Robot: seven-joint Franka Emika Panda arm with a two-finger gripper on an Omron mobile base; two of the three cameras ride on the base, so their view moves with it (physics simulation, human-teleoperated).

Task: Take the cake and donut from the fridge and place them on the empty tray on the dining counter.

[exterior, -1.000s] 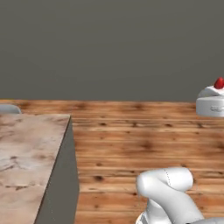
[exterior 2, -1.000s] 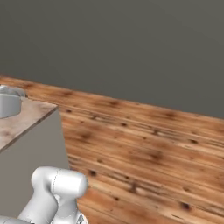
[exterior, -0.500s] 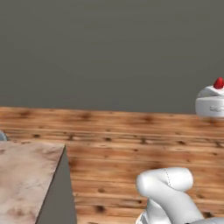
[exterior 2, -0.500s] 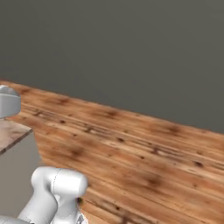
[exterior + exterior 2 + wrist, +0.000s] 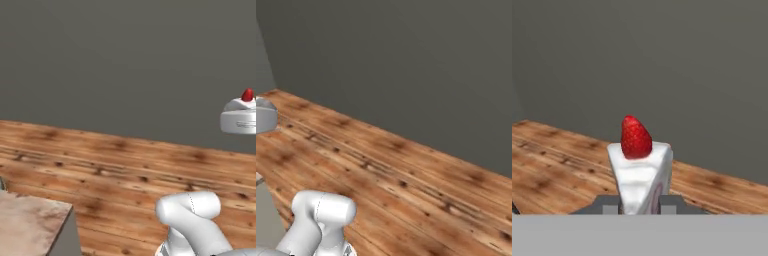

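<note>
The tool [image 5: 640, 202] is gripping the cake [image 5: 641, 172] — a white wedge w/ a red berry [image 5: 635, 137] on top — and is carrying it upright, well above the wooden floor [image 5: 557, 165]. In the hand view the slice is sitting between the two dark finger tips [image 5: 610, 202], which are pressing its lower sides; the berry is standing straight up at the slice's peak. Seen from the left base view, the cake [image 5: 241, 115] is hanging at the right edge of the picture, clear of the floor [image 5: 120, 165], w/ the arm's white elbow [image 5: 192, 215] bending below it near the bottom edge. At lower left of that view a corner of the pinkish marble bench [image 5: 30, 225] is jutting in, well apart from the cake. In the right base view the arm [image 5: 318, 220] is rising at lower left over the plank floor [image 5: 406, 180]. Farthest back, a plain grey wall [image 5: 125, 65] is running across — meeting the floorboards along a straight line.
</note>
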